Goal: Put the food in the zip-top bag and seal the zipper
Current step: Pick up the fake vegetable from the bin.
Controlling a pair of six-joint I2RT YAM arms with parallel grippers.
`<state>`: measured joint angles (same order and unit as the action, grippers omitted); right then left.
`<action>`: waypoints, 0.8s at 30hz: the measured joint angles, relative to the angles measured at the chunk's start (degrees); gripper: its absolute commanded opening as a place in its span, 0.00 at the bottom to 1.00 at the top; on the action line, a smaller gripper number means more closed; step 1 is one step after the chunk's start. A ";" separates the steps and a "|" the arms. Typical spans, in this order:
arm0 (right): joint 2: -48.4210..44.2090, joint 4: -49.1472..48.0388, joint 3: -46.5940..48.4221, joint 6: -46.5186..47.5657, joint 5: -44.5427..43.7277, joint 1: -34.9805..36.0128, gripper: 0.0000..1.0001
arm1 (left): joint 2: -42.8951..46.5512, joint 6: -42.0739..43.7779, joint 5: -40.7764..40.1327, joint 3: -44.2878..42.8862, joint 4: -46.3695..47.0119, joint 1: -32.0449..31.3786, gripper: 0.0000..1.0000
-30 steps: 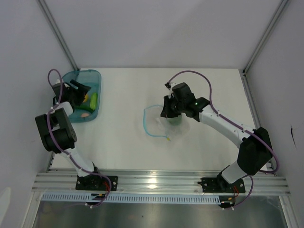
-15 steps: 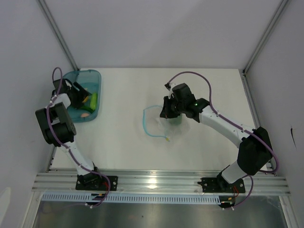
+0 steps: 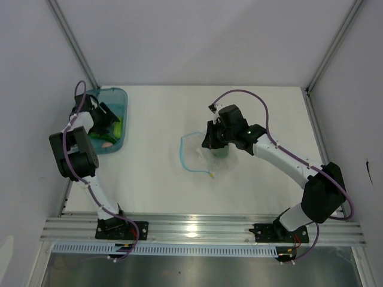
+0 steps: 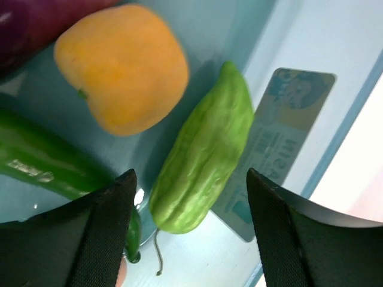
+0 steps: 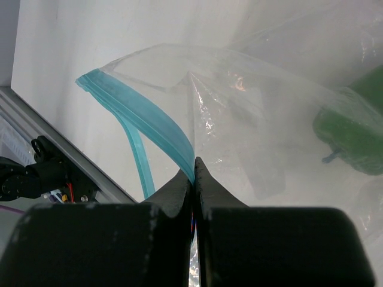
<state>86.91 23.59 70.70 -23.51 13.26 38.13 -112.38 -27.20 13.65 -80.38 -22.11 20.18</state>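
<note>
The clear zip-top bag (image 3: 206, 158) lies mid-table with its light blue zipper (image 3: 182, 154) standing open in a loop. A small pale slider tab (image 3: 212, 174) sits at its near end. My right gripper (image 3: 209, 141) is shut on the zipper strip (image 5: 143, 113). A green piece (image 5: 353, 134) lies inside the bag (image 5: 257, 113). My left gripper (image 3: 106, 118) hangs open in the teal tub, over a light green cucumber-like piece (image 4: 203, 149). Beside that piece lie a yellow-orange fruit (image 4: 122, 66), a dark green pepper (image 4: 42, 164) and a purple eggplant (image 4: 30, 24).
The rigid teal tub (image 3: 119, 94) stands at the far left by the left wall. A printed label (image 4: 287, 119) sits on its side wall. An aluminium rail (image 3: 197, 227) runs along the near edge. Slanted frame posts (image 3: 75, 45) rise at the back corners.
My left gripper has shifted slightly right and down inside the tub. My right gripper and the bag have not moved.
</note>
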 measured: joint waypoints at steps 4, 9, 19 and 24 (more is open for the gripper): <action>-0.09 0.00 -0.02 0.00 0.15 0.02 0.00 | -1.07 1.79 -2.60 -3.58 -2.40 -1.92 0.68; -0.13 0.00 -0.02 0.02 0.13 0.02 0.00 | -2.43 2.86 -3.50 -5.38 -4.92 -2.64 0.62; -0.15 0.00 -0.02 0.02 0.15 0.02 0.00 | -5.31 4.11 -4.66 -9.01 -9.46 -2.54 0.50; -0.33 -0.02 -0.02 0.02 0.15 0.02 0.00 | -5.62 4.33 -4.96 -9.75 -10.34 -2.43 0.46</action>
<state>86.59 23.57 70.67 -23.49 13.41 38.15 -117.99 -22.87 8.69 -90.13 -32.45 17.76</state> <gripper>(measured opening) 0.003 0.495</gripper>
